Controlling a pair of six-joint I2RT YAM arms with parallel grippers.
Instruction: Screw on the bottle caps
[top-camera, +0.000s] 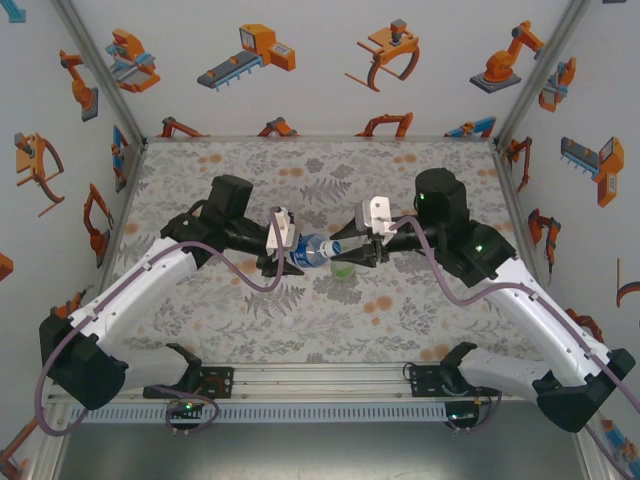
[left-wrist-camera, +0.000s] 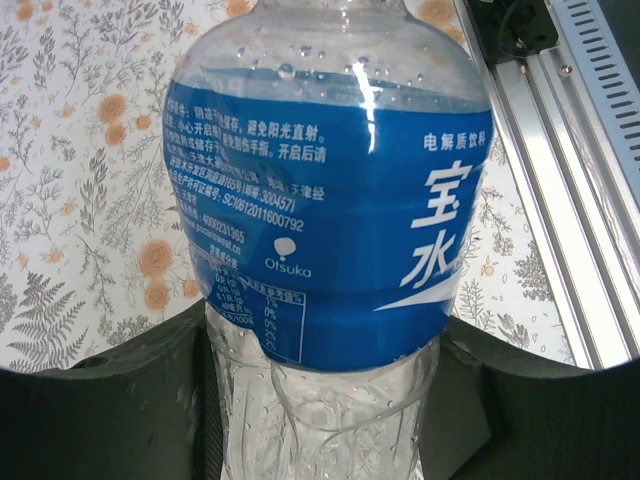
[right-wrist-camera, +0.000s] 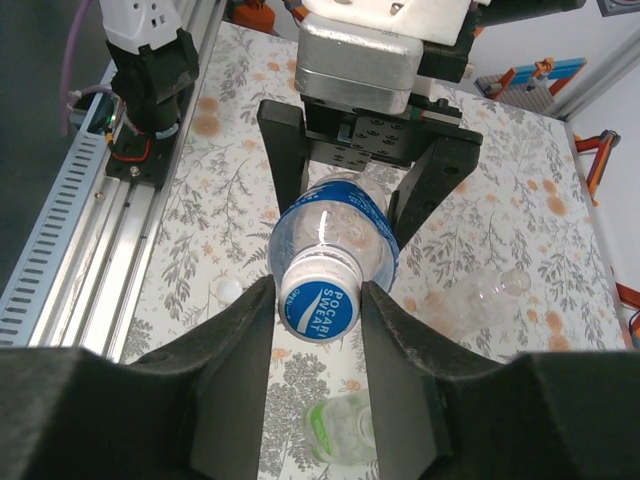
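Observation:
A clear bottle with a blue label (top-camera: 312, 250) hangs on its side above the table, between the two arms. My left gripper (left-wrist-camera: 325, 400) is shut on its lower body (left-wrist-camera: 320, 200), one dark finger on each side. The bottle's neck points at my right gripper (right-wrist-camera: 320, 312). On the neck sits a white cap with a blue printed top (right-wrist-camera: 320, 300), and the right fingers (right-wrist-camera: 235, 340) stand part open on both sides of it. A green-tinted bottle (right-wrist-camera: 345, 435) lies on the table below. A plain clear bottle (right-wrist-camera: 490, 295) lies to its right. A loose white cap (right-wrist-camera: 228, 290) rests on the cloth.
The flower-print cloth (top-camera: 200, 180) covers the table. An aluminium rail (top-camera: 320, 385) with the arm bases runs along the near edge. Patterned walls enclose the left, back and right sides. The green-tinted bottle (top-camera: 343, 268) lies below the right fingertips.

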